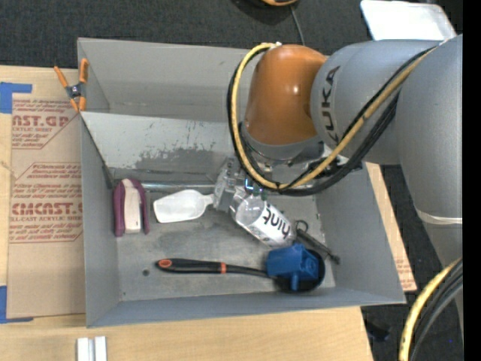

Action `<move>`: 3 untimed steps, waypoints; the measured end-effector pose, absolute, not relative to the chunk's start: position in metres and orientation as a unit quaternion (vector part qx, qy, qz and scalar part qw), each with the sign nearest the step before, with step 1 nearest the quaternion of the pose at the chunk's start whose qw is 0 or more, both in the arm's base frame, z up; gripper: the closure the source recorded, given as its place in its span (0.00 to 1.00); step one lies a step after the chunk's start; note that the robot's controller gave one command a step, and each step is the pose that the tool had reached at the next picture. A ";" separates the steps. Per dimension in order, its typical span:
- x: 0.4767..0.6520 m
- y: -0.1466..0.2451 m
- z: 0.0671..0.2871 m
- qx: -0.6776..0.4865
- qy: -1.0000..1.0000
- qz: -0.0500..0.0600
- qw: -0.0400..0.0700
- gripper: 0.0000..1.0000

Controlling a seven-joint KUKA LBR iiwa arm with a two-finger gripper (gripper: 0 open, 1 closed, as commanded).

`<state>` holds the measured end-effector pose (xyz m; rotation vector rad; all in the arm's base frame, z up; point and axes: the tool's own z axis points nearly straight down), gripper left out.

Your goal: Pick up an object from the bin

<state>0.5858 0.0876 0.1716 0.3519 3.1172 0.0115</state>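
Crumpled clear bottle (261,220) with a white label lies mid-bin, its upper end hidden under the arm's pincer. We cannot tell whether the pincer (233,189) over it is open or closed. The grey bin (150,74) has a scuffed floor, and a white scoop (179,207) lies just beside the bottle.
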 end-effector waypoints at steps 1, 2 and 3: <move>0.580 0.097 0.145 0.132 0.991 0.001 0.000 1.00; 0.582 0.084 0.136 0.157 0.988 0.003 0.000 1.00; 0.576 0.077 0.115 0.186 0.982 0.002 0.001 1.00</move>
